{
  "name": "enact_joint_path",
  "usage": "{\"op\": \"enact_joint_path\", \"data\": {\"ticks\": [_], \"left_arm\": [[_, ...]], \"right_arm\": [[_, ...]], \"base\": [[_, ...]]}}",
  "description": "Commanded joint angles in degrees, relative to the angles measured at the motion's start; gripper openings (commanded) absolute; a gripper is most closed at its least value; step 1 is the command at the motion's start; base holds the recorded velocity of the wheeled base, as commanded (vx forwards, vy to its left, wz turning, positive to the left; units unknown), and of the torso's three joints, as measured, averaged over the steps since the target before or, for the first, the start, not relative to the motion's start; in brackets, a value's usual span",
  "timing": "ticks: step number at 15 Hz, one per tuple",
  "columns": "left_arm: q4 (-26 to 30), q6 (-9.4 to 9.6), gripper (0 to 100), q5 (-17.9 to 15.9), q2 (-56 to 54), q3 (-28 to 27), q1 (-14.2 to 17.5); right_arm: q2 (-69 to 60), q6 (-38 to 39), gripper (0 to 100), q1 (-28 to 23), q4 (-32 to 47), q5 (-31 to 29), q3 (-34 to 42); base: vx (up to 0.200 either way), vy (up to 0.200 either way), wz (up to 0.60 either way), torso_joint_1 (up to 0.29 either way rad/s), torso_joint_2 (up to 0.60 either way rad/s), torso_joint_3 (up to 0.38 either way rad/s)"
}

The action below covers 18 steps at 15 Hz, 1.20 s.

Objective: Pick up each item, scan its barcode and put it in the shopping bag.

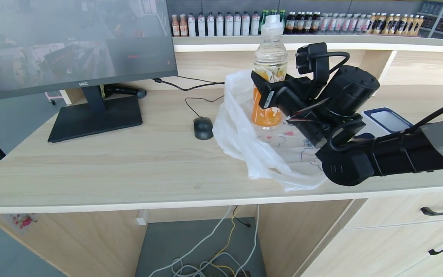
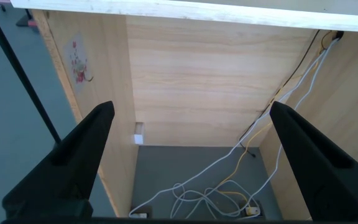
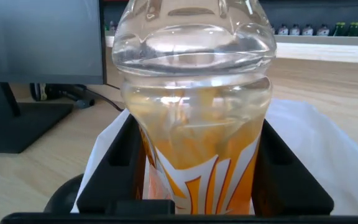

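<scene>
An upright bottle [image 1: 270,61] of orange drink is pinched at its label by the right gripper [image 1: 270,102], just over the white shopping bag [image 1: 240,142] lying on the counter [image 1: 110,165]. The left gripper [image 2: 188,168] is held spread wide below the counter's edge.

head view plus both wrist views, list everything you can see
counter: 1, light wood
bag: 1, white, on counter, right of centre
bottle: 1, clear, orange drink, held upright at the bag
monitor: 1, black, counter's left
mouse: 1, black, between monitor and bag
handheld device: 1, black, behind monitor stand
tray: 1, blue-rimmed, counter's right
shelf bottles: one long row, mixed, at the back
cables: several, white and yellow, under counter
right gripper: black, jaws shut on bottle
left gripper: black, jaws open, below counter
</scene>
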Motion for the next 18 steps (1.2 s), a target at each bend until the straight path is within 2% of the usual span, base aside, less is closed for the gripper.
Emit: {"op": "enact_joint_path", "data": {"ticks": [1,9,18], "left_arm": [[0.0,0.04,100,0.0,0.0,0.0,0.0],[0.0,0.04,100,0.0,0.0,0.0,0.0],[0.0,0.04,100,0.0,0.0,0.0,0.0]], "right_arm": [[1.4,0.0,0,-0.1,-0.1,-0.1,-0.1],[2.6,1.6,0,0.0,-0.1,-0.5,-1.4],[2.5,2.0,0,0.2,-0.6,-0.6,2.7]], "base": [[0.000,0.000,0.00,0.000,0.00,0.000],[0.000,0.000,0.00,0.000,0.00,0.000],[0.000,0.000,0.00,0.000,0.00,0.000]]}}
